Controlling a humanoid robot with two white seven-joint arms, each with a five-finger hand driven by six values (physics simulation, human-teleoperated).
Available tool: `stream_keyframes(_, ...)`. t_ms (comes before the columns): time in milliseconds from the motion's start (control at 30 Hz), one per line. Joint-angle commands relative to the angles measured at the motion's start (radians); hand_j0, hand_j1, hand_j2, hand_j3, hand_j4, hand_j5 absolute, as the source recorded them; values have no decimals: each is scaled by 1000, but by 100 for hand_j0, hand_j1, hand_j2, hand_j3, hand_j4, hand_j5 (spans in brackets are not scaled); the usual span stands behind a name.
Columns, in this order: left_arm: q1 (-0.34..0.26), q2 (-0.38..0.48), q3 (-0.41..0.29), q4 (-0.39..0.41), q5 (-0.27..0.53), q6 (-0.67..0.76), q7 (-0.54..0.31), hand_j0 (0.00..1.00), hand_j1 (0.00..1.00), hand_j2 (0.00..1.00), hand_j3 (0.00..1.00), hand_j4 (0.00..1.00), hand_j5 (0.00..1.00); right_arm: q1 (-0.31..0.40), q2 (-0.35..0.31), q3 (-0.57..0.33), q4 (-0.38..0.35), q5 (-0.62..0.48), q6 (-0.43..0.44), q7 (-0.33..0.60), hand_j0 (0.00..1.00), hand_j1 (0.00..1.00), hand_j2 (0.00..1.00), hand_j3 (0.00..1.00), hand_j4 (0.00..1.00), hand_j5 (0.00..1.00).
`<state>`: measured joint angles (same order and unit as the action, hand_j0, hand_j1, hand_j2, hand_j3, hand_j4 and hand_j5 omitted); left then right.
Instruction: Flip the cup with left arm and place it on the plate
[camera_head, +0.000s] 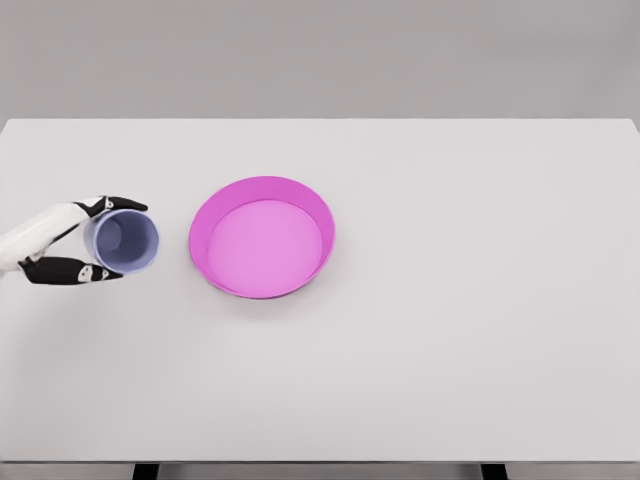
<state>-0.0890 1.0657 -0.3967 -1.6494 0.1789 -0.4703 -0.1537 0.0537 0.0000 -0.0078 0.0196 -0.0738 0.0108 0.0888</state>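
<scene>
A pale lavender cup (124, 241) is at the left of the white table, tipped so its open mouth faces the camera and slightly right. My left hand (88, 238) comes in from the left edge and is shut on the cup, with black-tipped fingers (118, 204) above it and a thumb below. A magenta plate (262, 237) with a raised rim sits just right of the cup, a small gap between them. Nothing lies in the plate.
The white table (450, 300) spans the whole view, with its far edge near the top against a grey wall and its front edge at the bottom.
</scene>
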Motion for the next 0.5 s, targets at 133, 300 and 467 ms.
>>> stream_keyframes(133, -2, -13, 2, -4, 103, -25, -3, 78, 78, 78, 78, 78, 78, 0, 0, 0, 0, 0, 0, 0, 100, 100, 100, 100, 100, 100)
stream_keyframes(300, -15, -79, -1, -3, 117, -24, -7, 78, 78, 78, 78, 78, 78, 0, 0, 0, -1, 0, 0, 0, 100, 100, 100, 100, 100, 100)
stream_keyframes(467, -31, -115, -4, -4, 168, -25, -12, 78, 78, 78, 78, 78, 78, 0, 0, 0, 0, 0, 0, 0, 100, 100, 100, 100, 100, 100)
